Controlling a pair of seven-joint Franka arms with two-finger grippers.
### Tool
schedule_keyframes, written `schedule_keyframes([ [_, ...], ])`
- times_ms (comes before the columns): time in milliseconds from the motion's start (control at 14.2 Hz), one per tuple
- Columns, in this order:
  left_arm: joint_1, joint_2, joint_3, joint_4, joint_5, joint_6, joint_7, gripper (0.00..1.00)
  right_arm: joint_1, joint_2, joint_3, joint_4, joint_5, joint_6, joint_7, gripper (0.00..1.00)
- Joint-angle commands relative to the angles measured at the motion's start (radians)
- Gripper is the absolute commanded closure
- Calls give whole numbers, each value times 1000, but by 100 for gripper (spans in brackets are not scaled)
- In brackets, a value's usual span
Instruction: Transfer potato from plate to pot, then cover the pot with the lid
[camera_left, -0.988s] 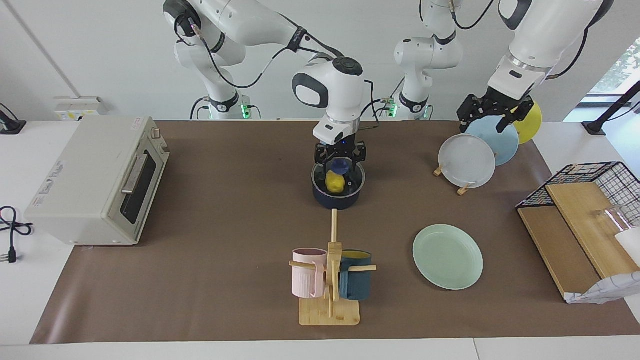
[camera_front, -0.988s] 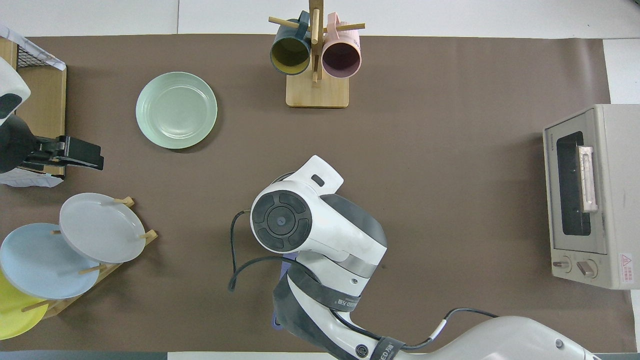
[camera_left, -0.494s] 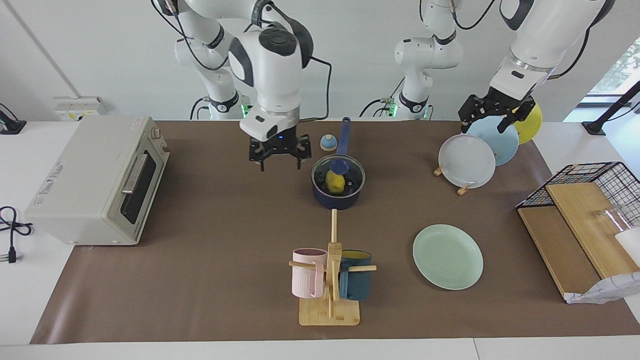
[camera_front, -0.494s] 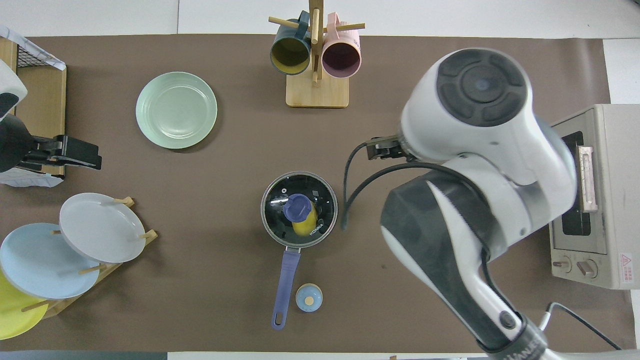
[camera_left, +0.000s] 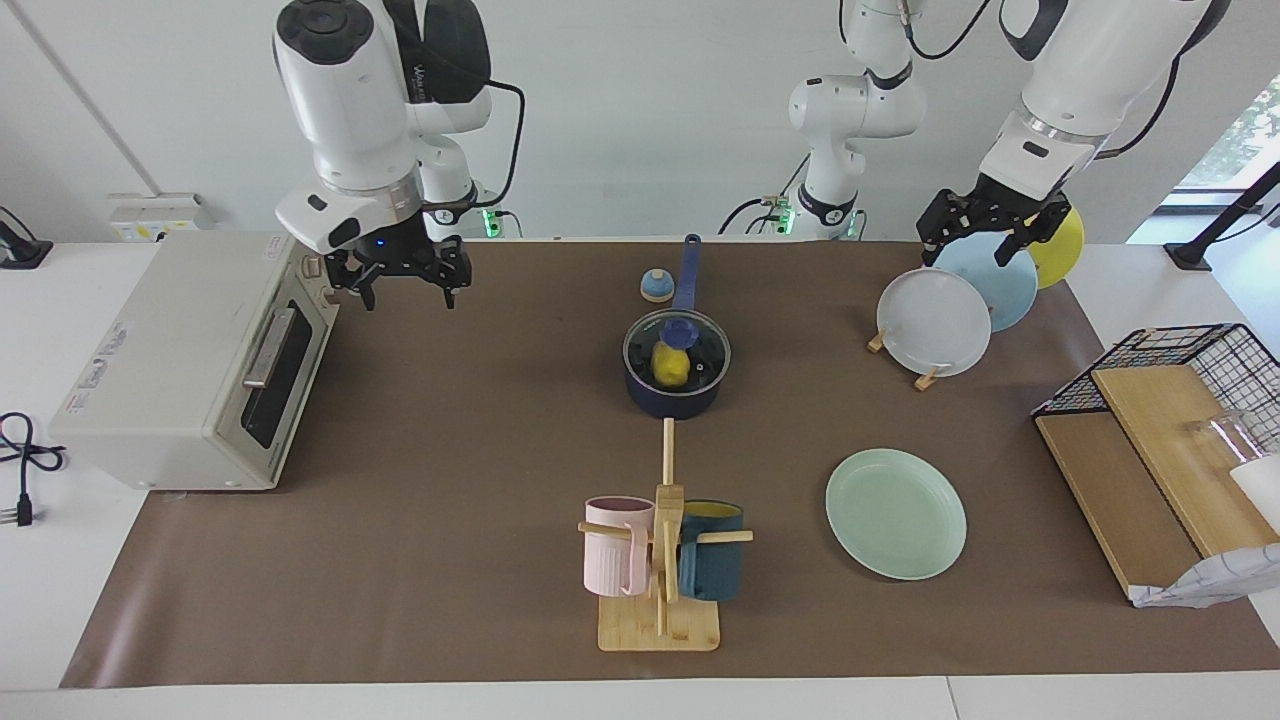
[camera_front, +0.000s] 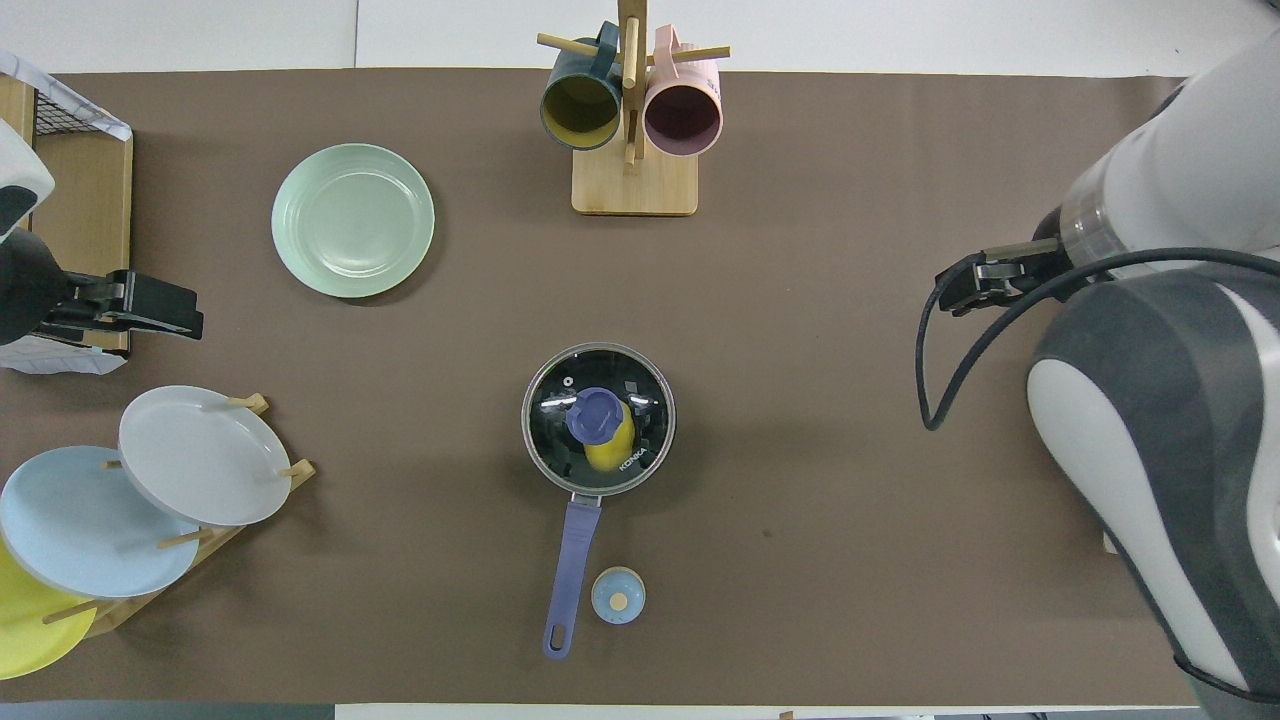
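Observation:
The dark blue pot (camera_left: 672, 402) stands mid-table, its handle (camera_front: 572, 560) pointing toward the robots. The glass lid (camera_left: 702, 350) with its blue knob (camera_front: 594, 415) sits on the pot. The yellow potato (camera_left: 670, 368) lies inside and shows through the glass in the overhead view (camera_front: 614, 452) too. The mint-green plate (camera_left: 895, 513) lies bare, farther from the robots, toward the left arm's end. My right gripper (camera_left: 408, 295) is open and empty, raised over the mat beside the toaster oven. My left gripper (camera_left: 978, 240) is open and empty, waiting over the plate rack.
A toaster oven (camera_left: 190, 360) stands at the right arm's end. A mug rack (camera_left: 660, 560) with a pink and a dark blue mug stands farther out than the pot. A plate rack (camera_left: 940, 320), a wire basket (camera_left: 1200, 350) and a small blue-topped bell object (camera_left: 656, 286) are also there.
My right gripper has let go of the lid's knob, risen and swung away toward the toaster oven. The lid stays on the pot. The left arm has not moved.

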Motion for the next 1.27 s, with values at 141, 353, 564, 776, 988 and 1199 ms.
schedule_keyframes([
  [141, 5, -21, -2, -27, 3, 10, 1, 0, 9, -63, -64, 6, 18, -134, -19, 0],
  [353, 5, -21, -2, -25, 3, 10, 1, 0, 8, -54, -113, 40, 21, -159, -54, 0],
  [564, 5, -21, -2, -25, 3, 10, 1, 0, -2, -55, -149, 32, 25, -110, -87, 0],
  [776, 5, -21, -2, -27, 3, 10, 1, 0, -2, -61, -162, -5, 26, -34, -151, 0],
  [988, 5, -23, -2, -27, 3, 10, 1, 0, 0, -58, -151, -5, 26, -13, -156, 0],
  [1199, 5, -21, -2, -25, 3, 9, 1, 0, 3, -57, -153, -5, 25, -41, -159, 0],
])
